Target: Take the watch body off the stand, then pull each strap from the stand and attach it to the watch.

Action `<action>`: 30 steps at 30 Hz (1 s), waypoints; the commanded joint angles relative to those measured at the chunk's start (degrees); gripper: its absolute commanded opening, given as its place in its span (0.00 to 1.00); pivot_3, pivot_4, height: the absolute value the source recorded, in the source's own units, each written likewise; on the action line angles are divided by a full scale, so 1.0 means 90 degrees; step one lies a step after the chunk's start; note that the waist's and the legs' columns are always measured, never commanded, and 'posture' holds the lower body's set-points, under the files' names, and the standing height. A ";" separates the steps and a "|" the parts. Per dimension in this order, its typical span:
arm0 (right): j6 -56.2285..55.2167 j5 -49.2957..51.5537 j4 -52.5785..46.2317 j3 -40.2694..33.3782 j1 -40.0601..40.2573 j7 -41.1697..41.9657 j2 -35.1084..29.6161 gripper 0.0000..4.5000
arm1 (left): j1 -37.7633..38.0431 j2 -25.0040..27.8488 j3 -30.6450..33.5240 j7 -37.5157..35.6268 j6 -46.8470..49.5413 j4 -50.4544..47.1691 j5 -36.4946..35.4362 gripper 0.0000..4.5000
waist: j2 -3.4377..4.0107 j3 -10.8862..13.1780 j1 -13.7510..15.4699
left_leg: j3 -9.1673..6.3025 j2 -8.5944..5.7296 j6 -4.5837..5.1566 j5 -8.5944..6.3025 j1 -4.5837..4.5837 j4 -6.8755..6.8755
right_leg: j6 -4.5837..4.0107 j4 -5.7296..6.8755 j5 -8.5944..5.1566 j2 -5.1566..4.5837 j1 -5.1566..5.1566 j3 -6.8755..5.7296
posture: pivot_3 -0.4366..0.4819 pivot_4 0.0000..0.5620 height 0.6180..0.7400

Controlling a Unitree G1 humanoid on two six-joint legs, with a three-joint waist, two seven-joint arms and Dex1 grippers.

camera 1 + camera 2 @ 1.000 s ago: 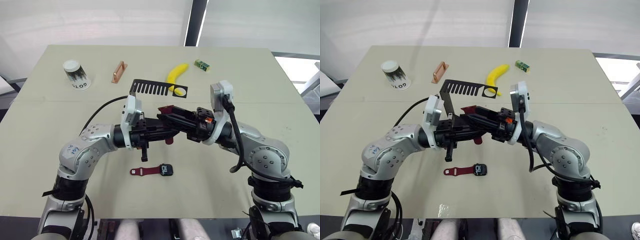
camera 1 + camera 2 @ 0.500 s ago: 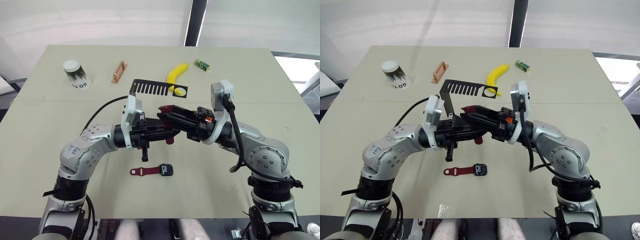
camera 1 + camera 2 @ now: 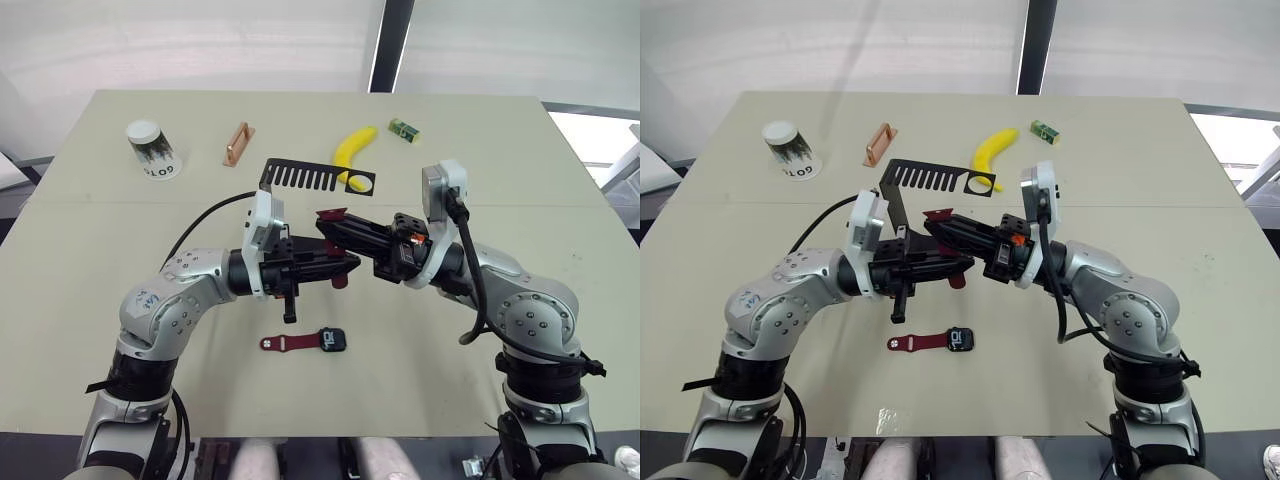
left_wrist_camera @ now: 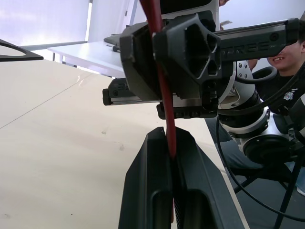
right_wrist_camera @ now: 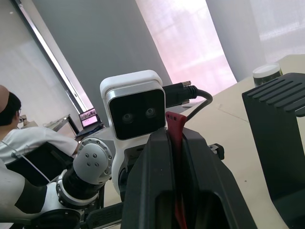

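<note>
Above the worktop [image 3: 80,260], in the left eye view, both grippers meet over the middle: the left gripper [image 3: 345,266] and the right gripper [image 3: 328,222] each pinch the same dark red strap [image 3: 334,215]. The watch body [image 3: 332,339] lies flat near the front edge with the other strap [image 3: 288,343] already on it; the stand [image 3: 318,177] is just behind the grippers. A paper cup [image 3: 151,149] reads "SL09" upside down.

In the left wrist view, the strap [image 4: 164,109] runs taut between pressed fingers [image 4: 143,191].

In the right wrist view, the strap's end [image 5: 174,125] pokes up between closed fingers [image 5: 200,186]. It looks thin, limp and light, so it is best held near the end that joins the watch.
</note>
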 commanded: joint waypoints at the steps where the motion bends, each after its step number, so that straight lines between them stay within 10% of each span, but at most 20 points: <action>1: -0.0099 0.0155 -0.0268 -0.0124 -0.0034 -0.0082 0.0017 0.07 | -0.0038 -0.0015 0.0107 0.0009 -0.0086 -0.0187 -0.0096 0.00 | 0.0000 0.0000 0.0000 | 0.0000 0.0000 0.0000 0.0000 0.0000 0.0000 | 0.0000 0.0000 0.0000 0.0000 0.0000 0.0000 | 0.48 0.27 1.00; 24: -0.0148 0.0257 -0.0300 -0.0181 -0.0014 0.0001 -0.0024 0.03 | -0.0117 -0.0008 0.0071 -0.0064 0.0168 -0.0113 -0.0261 0.00 | 0.0000 0.0000 0.0000 | 0.0000 0.0000 0.0000 0.0000 0.0000 0.0000 | 0.0000 -0.0001 0.0000 0.0000 0.0000 0.0000 | 0.48 0.27 1.00; 30: -0.0124 0.0237 -0.0430 -0.0236 0.0060 0.0029 -0.0213 0.00 | -0.0180 0.0293 0.0112 -0.0216 0.0380 -0.0237 -0.0353 0.48 | 0.0000 0.0000 -0.0002 | 0.0000 0.0000 0.0000 0.0000 0.0000 -0.0001 | 0.0000 -0.0002 0.0000 0.0000 0.0000 0.0000 | 0.48 0.27 1.00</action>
